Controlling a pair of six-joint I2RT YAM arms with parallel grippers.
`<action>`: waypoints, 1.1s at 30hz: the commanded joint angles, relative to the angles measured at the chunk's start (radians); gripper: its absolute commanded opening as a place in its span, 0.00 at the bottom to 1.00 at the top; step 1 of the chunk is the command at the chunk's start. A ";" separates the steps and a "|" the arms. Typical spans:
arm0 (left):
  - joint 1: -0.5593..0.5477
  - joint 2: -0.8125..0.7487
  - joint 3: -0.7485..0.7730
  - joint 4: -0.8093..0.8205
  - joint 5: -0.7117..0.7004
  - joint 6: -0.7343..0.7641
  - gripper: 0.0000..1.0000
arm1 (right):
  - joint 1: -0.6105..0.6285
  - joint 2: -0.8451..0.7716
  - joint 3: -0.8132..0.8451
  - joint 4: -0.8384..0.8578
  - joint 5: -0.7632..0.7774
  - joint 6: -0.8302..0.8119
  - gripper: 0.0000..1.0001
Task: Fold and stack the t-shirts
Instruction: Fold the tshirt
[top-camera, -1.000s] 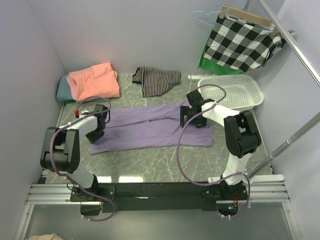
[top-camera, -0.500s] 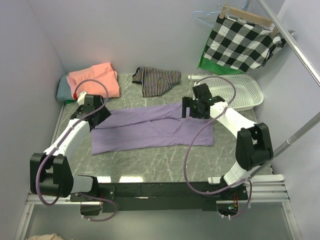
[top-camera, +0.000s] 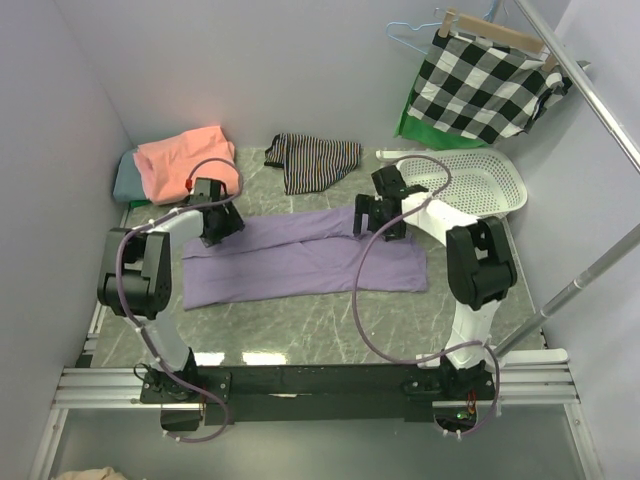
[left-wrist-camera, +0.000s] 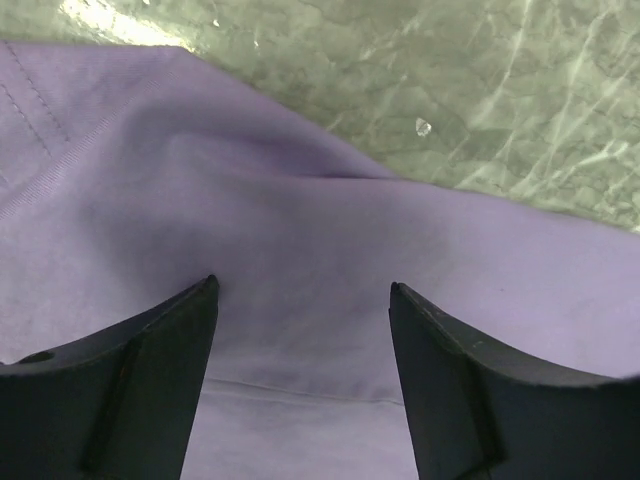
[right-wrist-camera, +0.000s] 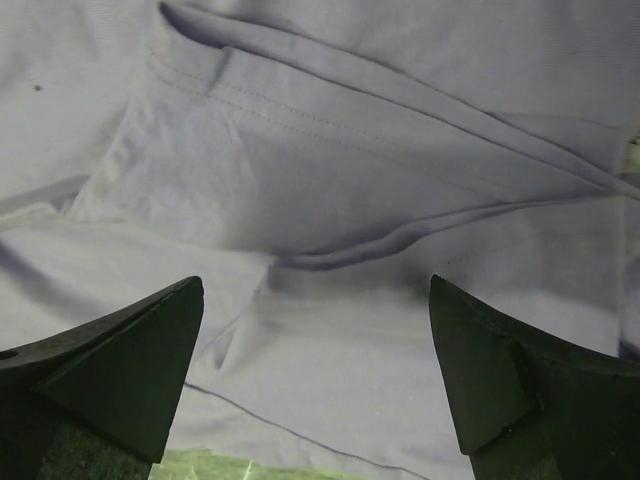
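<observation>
Two grippers, left gripper (left-wrist-camera: 302, 290) and right gripper (right-wrist-camera: 315, 285), stand spread and empty above the lavender t-shirt (top-camera: 300, 255), a long folded band directly beneath both. Judged step: lengthwise fold laid; next requires pinching its ends. Beyond the left gripper, the salmon-pink t-shirt (top-camera: 185, 160) hides most of the grey-teal t-shirt (top-camera: 125, 180).
</observation>
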 joint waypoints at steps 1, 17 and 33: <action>-0.015 -0.016 -0.019 -0.021 0.026 -0.011 0.73 | 0.006 0.063 0.099 -0.029 -0.013 0.020 1.00; -0.418 -0.206 -0.454 -0.135 0.190 -0.266 0.70 | 0.054 0.403 0.527 -0.245 -0.112 -0.092 1.00; -0.719 -0.290 -0.514 -0.030 0.595 -0.228 0.73 | 0.273 0.760 1.073 -0.520 -0.351 -0.325 1.00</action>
